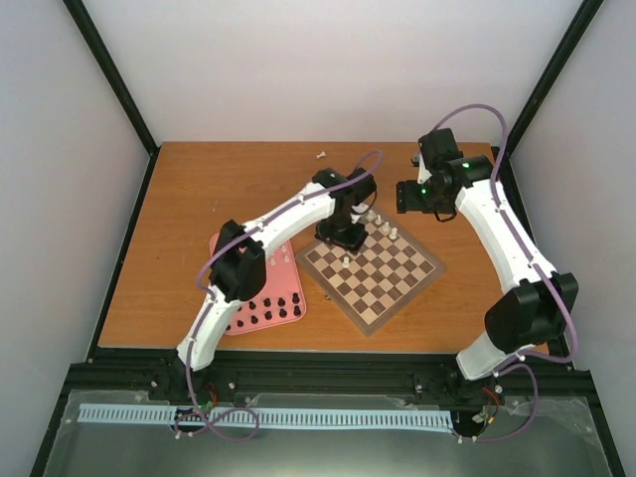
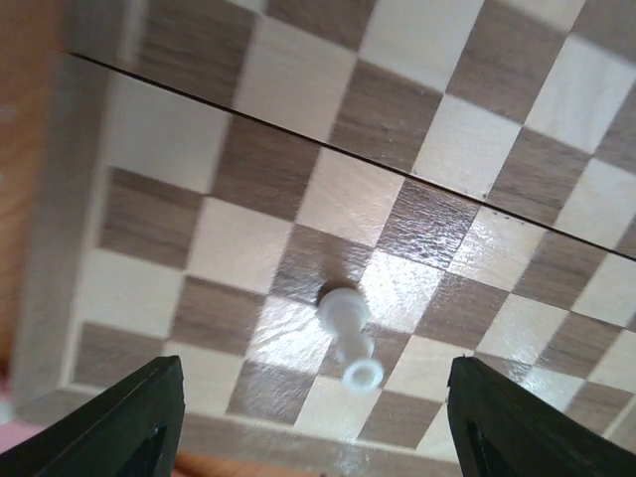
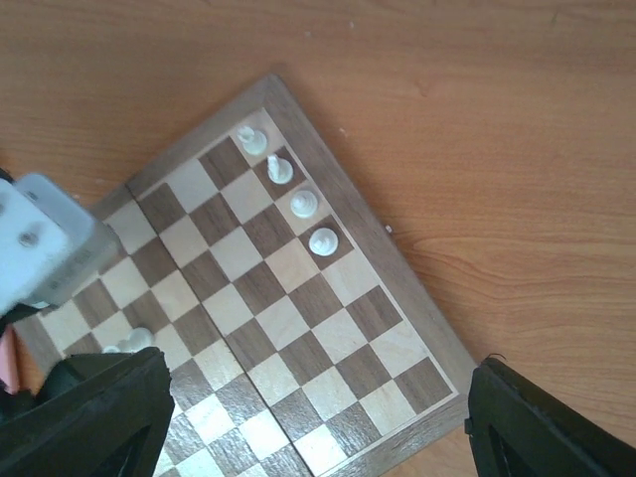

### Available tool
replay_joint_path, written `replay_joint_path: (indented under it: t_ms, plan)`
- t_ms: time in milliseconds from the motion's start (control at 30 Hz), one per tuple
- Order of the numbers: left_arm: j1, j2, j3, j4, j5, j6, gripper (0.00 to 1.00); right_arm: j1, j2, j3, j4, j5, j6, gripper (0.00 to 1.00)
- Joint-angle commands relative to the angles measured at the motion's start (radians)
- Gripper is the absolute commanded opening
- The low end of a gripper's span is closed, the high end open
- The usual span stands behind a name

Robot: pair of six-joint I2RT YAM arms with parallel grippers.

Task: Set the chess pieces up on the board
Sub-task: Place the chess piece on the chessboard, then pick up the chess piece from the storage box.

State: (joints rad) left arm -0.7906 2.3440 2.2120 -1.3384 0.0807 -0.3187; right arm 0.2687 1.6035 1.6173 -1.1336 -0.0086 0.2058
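Note:
The board (image 1: pixel 383 273) lies mid-table, turned like a diamond. My left gripper (image 1: pixel 346 241) hovers over its back-left corner, open. In the left wrist view a cream-white pawn (image 2: pixel 348 333) stands on a square between the wide-apart fingers (image 2: pixel 129 417), untouched. It also shows in the top view (image 1: pixel 345 259). Several white pieces (image 1: pixel 384 225) stand in a row along the board's back-right edge, also in the right wrist view (image 3: pixel 303 204). My right gripper (image 1: pixel 409 196) is open and empty, high behind the board. Black pieces (image 1: pixel 273 310) sit on the pink tray.
The pink tray (image 1: pixel 288 266) lies left of the board, partly under my left arm. A small white piece (image 1: pixel 321 155) lies alone on the wooden table near the back edge. Grey walls and black frame posts enclose the table.

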Motion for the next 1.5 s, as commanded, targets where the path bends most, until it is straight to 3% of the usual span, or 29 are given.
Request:
replay_joint_path:
  t_ms: [0,133,267,400,500,767,1233,1367,1467]
  plan:
    - [0.084,-0.154,0.044,-0.030,-0.074,-0.015,0.76,-0.007,-0.071,-0.013,0.035,-0.031,-0.001,0.81]
    - [0.207,-0.287,-0.047,-0.023,-0.137,-0.010,0.77,0.014,-0.053,-0.031,0.041,-0.085,0.015,0.80]
    - [0.381,-0.451,-0.241,0.019,-0.160,0.004,0.74,0.104,0.003,-0.012,0.041,-0.063,0.025,0.80]
    - [0.582,-0.571,-0.499,0.084,-0.116,0.033,0.63,0.187,0.085,0.009,0.052,-0.094,0.045,0.80]
    - [0.654,-0.618,-0.647,0.142,-0.086,0.044,0.57,0.248,0.155,0.024,0.057,-0.105,0.047,0.79]
    - [0.686,-0.581,-0.812,0.245,-0.004,0.002,0.56,0.336,0.298,0.036,0.059,-0.138,0.078,0.79]
    - [0.698,-0.415,-0.761,0.300,-0.001,-0.006,0.46,0.336,0.365,0.065,0.045,-0.118,0.066,0.80]
    - [0.700,-0.387,-0.738,0.301,-0.009,-0.010,0.37,0.335,0.376,0.083,0.036,-0.114,0.060,0.80]
    - [0.702,-0.375,-0.722,0.301,-0.012,-0.011,0.35,0.334,0.390,0.097,0.031,-0.110,0.054,0.80]
